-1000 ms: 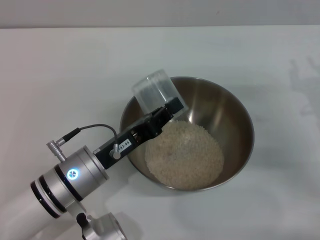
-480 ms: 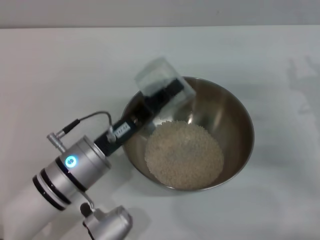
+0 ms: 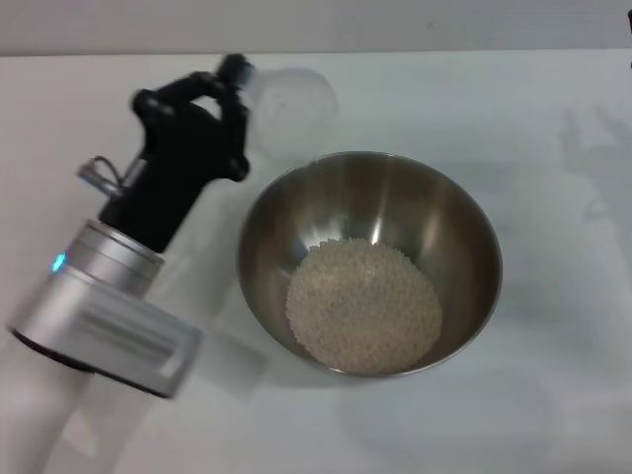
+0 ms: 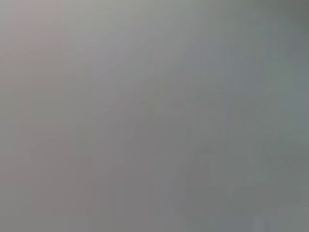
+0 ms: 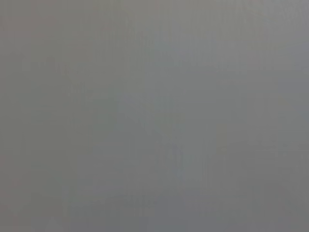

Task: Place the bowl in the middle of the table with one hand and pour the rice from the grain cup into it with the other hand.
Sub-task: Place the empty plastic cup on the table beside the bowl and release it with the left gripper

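Observation:
The steel bowl (image 3: 449, 212) stands on the white table (image 3: 553, 395) near its middle, with a pale heap of rice (image 3: 363, 306) in its bottom. My left gripper (image 3: 240, 83) is behind and to the left of the bowl, above the table. It is shut on the clear grain cup (image 3: 292, 103), which looks empty and is clear of the bowl's rim. The left arm runs down to the lower left corner. The right gripper is out of view. Both wrist views show only plain grey.
Faint shadows lie on the table at the far right (image 3: 592, 158). The table's far edge runs along the top of the head view.
My left gripper has lifted the grain cup away from over the bowl and swung it back and to the left, turning it upright. The bowl and rice have not moved.

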Controlling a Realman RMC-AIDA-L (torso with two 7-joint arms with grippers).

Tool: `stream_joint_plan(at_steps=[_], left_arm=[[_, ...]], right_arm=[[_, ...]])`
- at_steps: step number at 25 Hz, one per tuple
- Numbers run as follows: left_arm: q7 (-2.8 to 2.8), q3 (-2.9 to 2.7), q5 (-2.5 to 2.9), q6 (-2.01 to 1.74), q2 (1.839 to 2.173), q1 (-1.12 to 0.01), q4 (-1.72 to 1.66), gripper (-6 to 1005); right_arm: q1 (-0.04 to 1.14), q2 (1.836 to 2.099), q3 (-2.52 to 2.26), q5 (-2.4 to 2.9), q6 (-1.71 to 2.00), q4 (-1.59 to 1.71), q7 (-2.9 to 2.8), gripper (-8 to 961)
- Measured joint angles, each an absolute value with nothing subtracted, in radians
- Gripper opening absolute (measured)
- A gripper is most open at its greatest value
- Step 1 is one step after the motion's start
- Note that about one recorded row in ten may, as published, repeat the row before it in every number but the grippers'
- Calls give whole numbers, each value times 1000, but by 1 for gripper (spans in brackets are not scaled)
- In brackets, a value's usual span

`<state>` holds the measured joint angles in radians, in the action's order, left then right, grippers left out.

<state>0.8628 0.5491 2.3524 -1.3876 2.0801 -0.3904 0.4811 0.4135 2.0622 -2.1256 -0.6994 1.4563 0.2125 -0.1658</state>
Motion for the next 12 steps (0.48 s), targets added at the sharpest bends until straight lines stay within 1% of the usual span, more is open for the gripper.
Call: stream_joint_plan(at_steps=[4,7,12], left_arm=[[645,607,2331,-1334,2080,-376,473,56],[413,650,2244,-1215,2078,-374,441,57],[206,669,2214,-1097,2076,-381,387,59]], right_arm=[[417,2063,-2121,-699,1456,210,-184,426],[417,2063,-2122,-699,1460,210,-193,426],[416,2063,-2124,-699,1464,214,-201,426]])
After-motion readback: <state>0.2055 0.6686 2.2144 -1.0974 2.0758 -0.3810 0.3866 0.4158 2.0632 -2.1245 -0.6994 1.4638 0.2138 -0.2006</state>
